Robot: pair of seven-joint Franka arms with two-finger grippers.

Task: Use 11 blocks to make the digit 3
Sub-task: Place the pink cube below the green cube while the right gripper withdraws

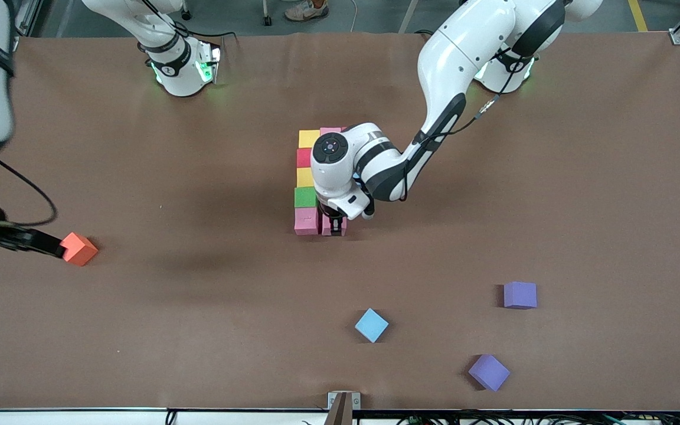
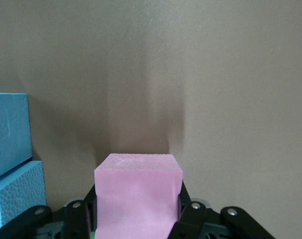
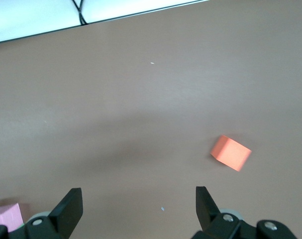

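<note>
Toward the right arm's end of the table, the right gripper (image 3: 136, 209) moves through the air with fingers spread wide, an orange cube (image 1: 78, 248) below it on the brown table (image 1: 582, 206). At mid-table, a column of yellow, red, yellow, green and pink blocks (image 1: 306, 180) stands joined, and the left gripper (image 1: 334, 225) pinches a pink block (image 2: 138, 196) just beside the column's nearest cube. Nearer the front camera lie a light blue block (image 1: 371, 325) and two purple blocks (image 1: 520, 295), well apart.
</note>
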